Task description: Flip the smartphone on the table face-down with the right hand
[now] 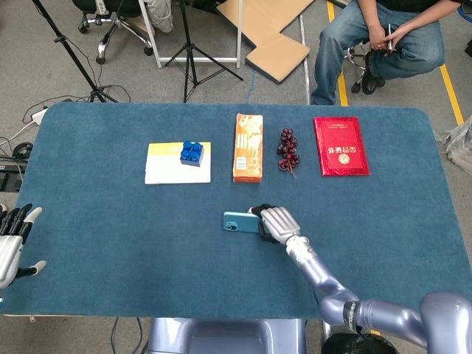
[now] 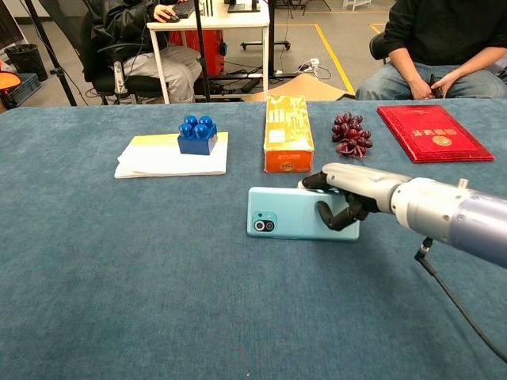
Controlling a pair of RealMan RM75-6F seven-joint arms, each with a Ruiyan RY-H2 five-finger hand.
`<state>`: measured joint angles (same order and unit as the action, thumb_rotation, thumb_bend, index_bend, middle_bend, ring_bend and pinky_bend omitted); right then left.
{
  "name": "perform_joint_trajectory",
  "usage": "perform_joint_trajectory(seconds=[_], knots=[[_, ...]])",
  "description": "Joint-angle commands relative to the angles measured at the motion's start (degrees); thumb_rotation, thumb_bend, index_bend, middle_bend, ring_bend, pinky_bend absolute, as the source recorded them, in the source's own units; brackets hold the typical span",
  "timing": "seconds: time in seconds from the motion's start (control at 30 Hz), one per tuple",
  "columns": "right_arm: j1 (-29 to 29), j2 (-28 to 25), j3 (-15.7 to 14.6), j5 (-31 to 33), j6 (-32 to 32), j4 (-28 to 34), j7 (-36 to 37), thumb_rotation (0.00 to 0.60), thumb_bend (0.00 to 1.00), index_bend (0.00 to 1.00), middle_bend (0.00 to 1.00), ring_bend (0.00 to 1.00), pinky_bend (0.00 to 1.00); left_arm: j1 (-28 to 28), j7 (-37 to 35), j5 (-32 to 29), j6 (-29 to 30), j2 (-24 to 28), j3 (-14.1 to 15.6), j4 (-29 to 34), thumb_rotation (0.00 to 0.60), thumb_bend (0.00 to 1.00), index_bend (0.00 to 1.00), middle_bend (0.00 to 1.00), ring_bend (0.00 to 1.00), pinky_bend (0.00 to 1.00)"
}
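The smartphone (image 1: 240,222) (image 2: 289,213) shows its teal back and camera lenses, its screen turned away from both views. It is tilted up on its long edge near the middle of the blue table (image 1: 110,214). My right hand (image 1: 275,221) (image 2: 351,194) grips the phone's right end, thumb curled over the back and fingers behind the top edge. My left hand (image 1: 13,243) hovers at the table's near left edge with fingers spread, holding nothing; only the head view shows it.
Along the far side lie a white and yellow book (image 1: 177,164) with a blue block (image 2: 197,134) on it, an orange carton (image 2: 287,131), dark grapes (image 2: 352,134) and a red booklet (image 2: 432,132). People sit beyond the table.
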<state>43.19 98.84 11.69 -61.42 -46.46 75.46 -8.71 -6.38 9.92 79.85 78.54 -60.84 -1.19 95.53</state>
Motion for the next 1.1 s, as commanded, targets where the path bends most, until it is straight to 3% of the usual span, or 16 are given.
perform_joint_trajectory(seconds=[0.03,0.13,0.27,0.47,0.67,0.77,0.83,0.9,0.93,1.1], knots=[[1.85,2.40,1.31,1.06,-0.81,-3.80,-3.25,0.600,0.67,0.28,0.25,0.14,0.24,-0.05,0.08,-0.16,-0.13,-0.08,-0.03,-0.08,0.600,0.00,0.00,0.00,0.00,0.00],[3.24,4.32,1.76,1.42,-1.95,-7.42,-6.60,0.600,0.61,0.23,0.18,0.07,0.15,-0.09,0.22,-0.22,-0.16,-0.17,-0.04,-0.14,0.600,0.00,0.00,0.00,0.00,0.00],[3.82,5.68,2.50,0.03,-5.05,-9.50,-7.97,0.600,0.60,0.22,0.17,0.07,0.13,-0.06,0.01,-0.25,-0.10,-0.10,-0.06,-0.11,0.600,0.00,0.00,0.00,0.00,0.00],[2.96,2.43,2.09,-5.89,-9.42,-5.14,-5.85,0.600,0.61,0.21,0.17,0.07,0.13,-0.07,-0.38,-0.07,-0.07,0.06,-0.01,-0.15,0.600,0.00,0.00,0.00,0.00,0.00],[0.68,-3.45,0.49,-14.83,-16.84,2.98,-3.52,0.600,0.56,0.19,0.16,0.07,0.13,0.09,-0.63,0.93,0.53,0.26,0.25,0.34,0.600,0.00,0.00,0.00,0.00,0.00],[-1.46,-7.36,-1.29,-19.98,-21.79,7.01,-3.41,0.600,0.39,0.14,0.12,0.04,0.08,0.18,-0.75,1.41,0.76,0.35,0.42,0.49,0.600,0.00,0.00,0.00,0.00,0.00],[-3.45,-9.92,-2.53,-21.58,-24.26,10.24,-2.72,0.600,0.19,0.10,0.08,0.01,0.03,0.24,-0.74,1.78,0.91,0.37,0.57,0.55,0.600,0.00,0.00,0.00,0.00,0.00],[-5.55,-12.74,-3.75,-22.02,-25.94,13.95,-2.40,0.600,0.05,0.05,0.04,0.00,0.00,0.37,-0.70,2.30,1.30,0.40,0.73,0.64,0.600,0.00,0.00,0.00,0.00,0.00],[-6.59,-14.28,-4.41,-22.17,-26.68,15.71,-2.61,0.600,0.01,0.03,0.01,0.00,0.00,0.52,-0.60,2.45,1.72,0.36,0.71,0.69,0.600,0.00,0.00,0.00,0.00,0.00],[-12.06,-21.62,-8.27,-22.75,-30.99,21.39,-7.50,0.600,0.00,0.00,0.00,0.00,0.00,1.48,0.32,3.14,4.86,-0.26,0.12,0.57,0.600,0.00,0.00,0.00,0.00,0.00]])
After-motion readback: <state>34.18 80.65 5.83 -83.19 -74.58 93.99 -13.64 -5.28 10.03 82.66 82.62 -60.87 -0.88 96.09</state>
